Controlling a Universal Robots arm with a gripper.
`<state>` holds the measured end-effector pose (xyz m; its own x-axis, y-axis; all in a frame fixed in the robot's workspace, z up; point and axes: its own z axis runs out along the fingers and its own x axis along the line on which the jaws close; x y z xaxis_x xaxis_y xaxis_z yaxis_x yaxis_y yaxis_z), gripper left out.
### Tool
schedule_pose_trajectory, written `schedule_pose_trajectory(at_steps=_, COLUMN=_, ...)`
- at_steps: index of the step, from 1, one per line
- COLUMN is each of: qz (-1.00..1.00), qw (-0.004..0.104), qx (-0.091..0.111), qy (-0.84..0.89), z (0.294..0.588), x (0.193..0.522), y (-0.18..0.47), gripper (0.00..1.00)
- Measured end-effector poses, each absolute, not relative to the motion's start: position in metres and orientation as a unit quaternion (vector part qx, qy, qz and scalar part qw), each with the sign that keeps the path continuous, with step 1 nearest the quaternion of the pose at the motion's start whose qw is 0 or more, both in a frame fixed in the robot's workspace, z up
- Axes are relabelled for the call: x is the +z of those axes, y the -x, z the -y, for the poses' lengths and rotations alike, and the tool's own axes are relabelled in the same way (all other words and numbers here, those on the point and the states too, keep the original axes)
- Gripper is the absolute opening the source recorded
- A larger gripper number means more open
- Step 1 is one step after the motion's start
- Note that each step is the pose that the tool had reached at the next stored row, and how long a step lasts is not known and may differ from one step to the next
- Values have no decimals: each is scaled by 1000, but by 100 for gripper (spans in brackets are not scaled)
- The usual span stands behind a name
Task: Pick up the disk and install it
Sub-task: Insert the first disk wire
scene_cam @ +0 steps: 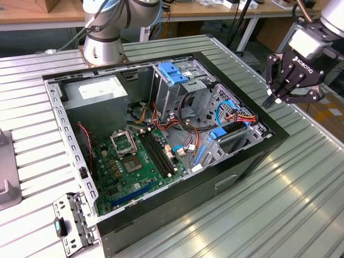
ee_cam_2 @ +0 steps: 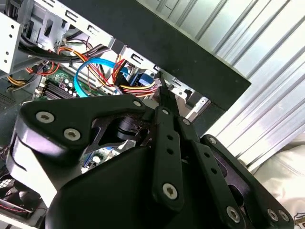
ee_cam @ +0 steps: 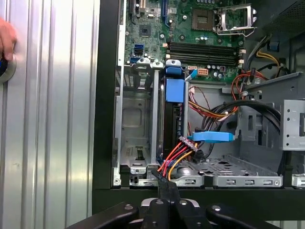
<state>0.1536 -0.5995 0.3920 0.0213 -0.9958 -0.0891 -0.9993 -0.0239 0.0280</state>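
Note:
The disk (scene_cam: 232,132), a dark drive in a bright blue carrier, stands on edge in a bay inside the open computer case (scene_cam: 252,161), near the case's wall on the exterior view's right. In the first wrist view the disk (ee_cam: 173,91) shows its blue carrier end, with red and orange cables (ee_cam: 175,155) running to the end nearest me. My gripper (scene_cam: 267,101) hangs above the table just outside that case wall, fingers pressed together and holding nothing. Its closed tips (ee_cam: 164,184) sit over the case rim, in line with the disk's bay, and also appear in the second wrist view (ee_cam_2: 161,82).
Inside the case lie a green motherboard (scene_cam: 134,158), a grey power supply box (scene_cam: 97,91), a light-blue latch on a metal cage (scene_cam: 174,72) and loose cables (scene_cam: 185,126). A metal bracket (scene_cam: 70,221) lies on the ribbed table. A hand (ee_cam: 5,40) rests on the table.

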Motion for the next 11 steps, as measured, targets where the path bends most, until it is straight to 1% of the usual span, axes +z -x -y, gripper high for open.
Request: schedule_pose_trajectory(at_steps=11, qz=-684, qw=20, qx=42, qy=728, z=600, x=390, y=-153, gripper=10)
